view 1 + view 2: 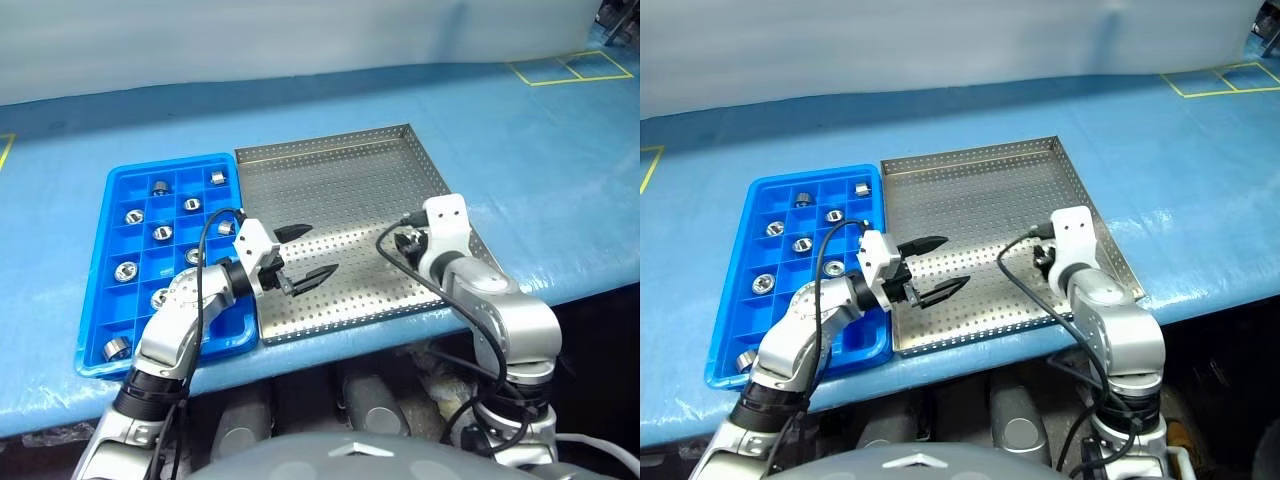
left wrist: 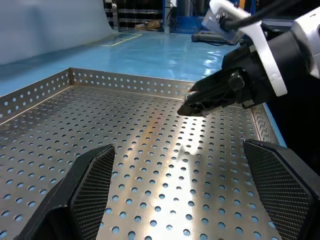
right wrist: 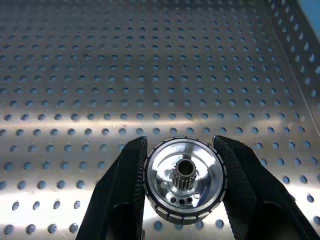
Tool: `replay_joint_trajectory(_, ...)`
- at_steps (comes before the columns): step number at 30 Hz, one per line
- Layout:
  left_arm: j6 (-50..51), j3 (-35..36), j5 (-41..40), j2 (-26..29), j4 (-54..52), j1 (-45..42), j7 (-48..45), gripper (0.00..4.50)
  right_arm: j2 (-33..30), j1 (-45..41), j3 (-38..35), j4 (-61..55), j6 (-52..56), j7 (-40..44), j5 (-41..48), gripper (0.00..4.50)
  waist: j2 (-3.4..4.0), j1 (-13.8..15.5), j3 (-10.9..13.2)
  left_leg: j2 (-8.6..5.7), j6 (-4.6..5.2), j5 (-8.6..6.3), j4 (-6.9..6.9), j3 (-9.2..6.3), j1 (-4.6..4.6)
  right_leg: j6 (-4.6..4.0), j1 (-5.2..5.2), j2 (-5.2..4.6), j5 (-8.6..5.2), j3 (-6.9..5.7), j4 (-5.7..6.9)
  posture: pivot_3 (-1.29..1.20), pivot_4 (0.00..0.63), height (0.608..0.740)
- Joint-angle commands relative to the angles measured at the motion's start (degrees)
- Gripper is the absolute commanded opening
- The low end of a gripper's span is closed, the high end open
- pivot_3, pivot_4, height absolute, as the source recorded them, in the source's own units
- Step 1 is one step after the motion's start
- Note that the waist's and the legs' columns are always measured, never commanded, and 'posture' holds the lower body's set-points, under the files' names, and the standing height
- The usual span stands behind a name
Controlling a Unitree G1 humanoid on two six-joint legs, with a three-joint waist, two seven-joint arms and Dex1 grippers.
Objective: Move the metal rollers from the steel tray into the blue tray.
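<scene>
One metal roller (image 3: 184, 187) sits pinched between the two black fingers of my right gripper (image 3: 182, 190), lifted just clear of the steel tray (image 1: 330, 190), whose perforated floor looks otherwise bare from the head view. My left gripper (image 1: 305, 253) hangs over the steel tray's near left part with its fingers spread wide and nothing between them. I judge this as the carry step: either I pass the roller across to the left or swing the right arm over to the blue tray (image 1: 115, 195), where several rollers already occupy compartments, and pick a free square. Both trays touch side by side on a blue-covered table (image 1: 540, 130); yellow table markings show beyond.
</scene>
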Motion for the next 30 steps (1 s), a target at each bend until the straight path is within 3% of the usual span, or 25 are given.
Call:
replay_joint_trajectory(1, -1.23, 3.84, -0.97, 0.63, -5.33, 2.17, 2.39, 4.50, 2.88, -4.42, 5.77, -1.67, -1.45, -0.37, 1.20, 1.71, 0.00, 0.35, 0.00, 0.00, 0.00, 0.00, -0.02, -0.03, 0.01, -0.01, 0.01, 0.00, 0.00, -0.02, 0.01, -0.08, 0.150, 0.740)
replay_joint_trajectory(6, -1.50, 9.24, -0.69, 1.80, -11.14, 8.93, 6.09, 4.50, 5.08, -9.89, 15.81, 6.32, -7.27, -0.09, -0.37, 1.71, -0.01, 2.35, 0.00, -0.05, 0.01, -0.01, -0.05, -0.11, -0.04, -0.05, 0.00, -0.11, -0.01, -0.12, -0.04, 0.02, 0.150, 0.740)
replay_joint_trajectory(18, -6.18, 21.78, -0.29, 0.56, -22.72, 28.98, 13.09, 4.50, 12.46, -13.60, 26.29, 13.28, -12.69, 6.42, 3.67, 1.71, -0.04, 8.53, 0.02, -0.06, 0.00, -0.02, -0.17, -0.34, -0.09, -0.50, -0.02, -0.35, -0.26, -0.62, -0.08, 0.23, 0.150, 0.740)
replay_joint_trajectory(30, -9.60, 24.63, -2.03, -0.95, -24.74, 36.49, 13.21, 4.50, 9.51, -11.17, 36.29, 20.38, -19.68, 15.50, 4.81, 1.71, -0.09, 10.83, 0.00, -0.08, -0.03, -0.01, -0.10, -0.42, -0.09, -0.68, 0.04, -0.35, -0.40, -0.79, -0.10, 0.30, 0.150, 0.740)
